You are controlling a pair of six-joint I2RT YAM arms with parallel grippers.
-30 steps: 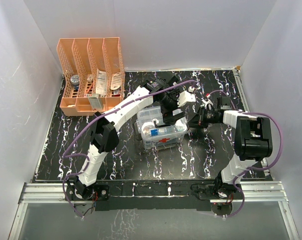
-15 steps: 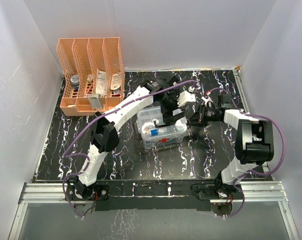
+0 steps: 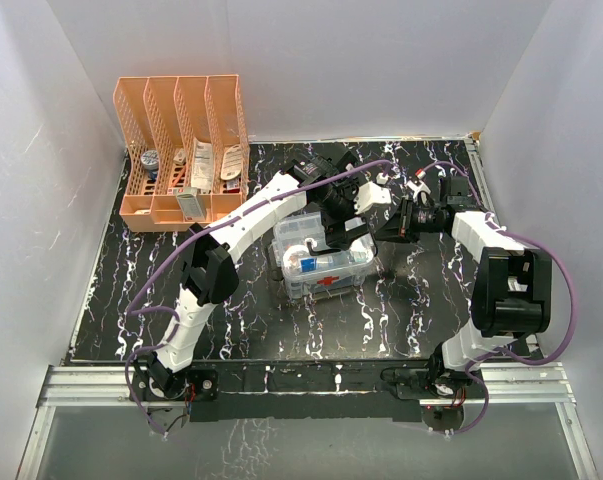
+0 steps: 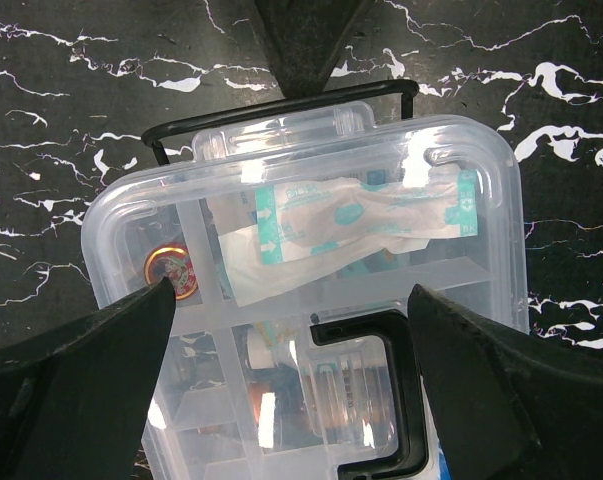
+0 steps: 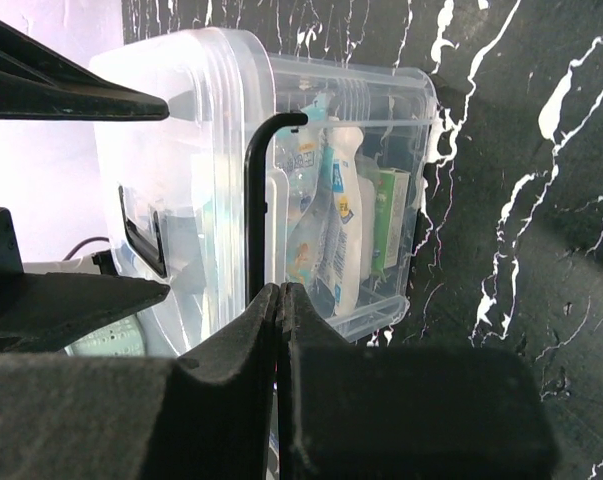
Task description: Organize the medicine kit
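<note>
Fingers of the left gripper stand spread wide above the medicine kit in the top view and hold nothing. The right gripper is raised just beside the kit's right side, its tips pressed together. The kit sits near the middle of the black marbled table, well apart from the orange file rack in the far left corner. Bare tabletop lies to the kit's left and in front of it, while both arms crowd its far and right sides. From the left wrist, the two dark fingers frame the clear lid on either side, with the lid's dark handle between them. A bandage packet and a small red-and-gold tin show through the plastic. A thin wire bail runs along the kit's far edge, and the right gripper's tip meets it there. From the right wrist, the closed fingers point at the kit's side wall. The bail's upright leg ends at their seam, and I cannot tell whether it is pinched or only touched. Packets and bottles stand inside against that wall.
</note>
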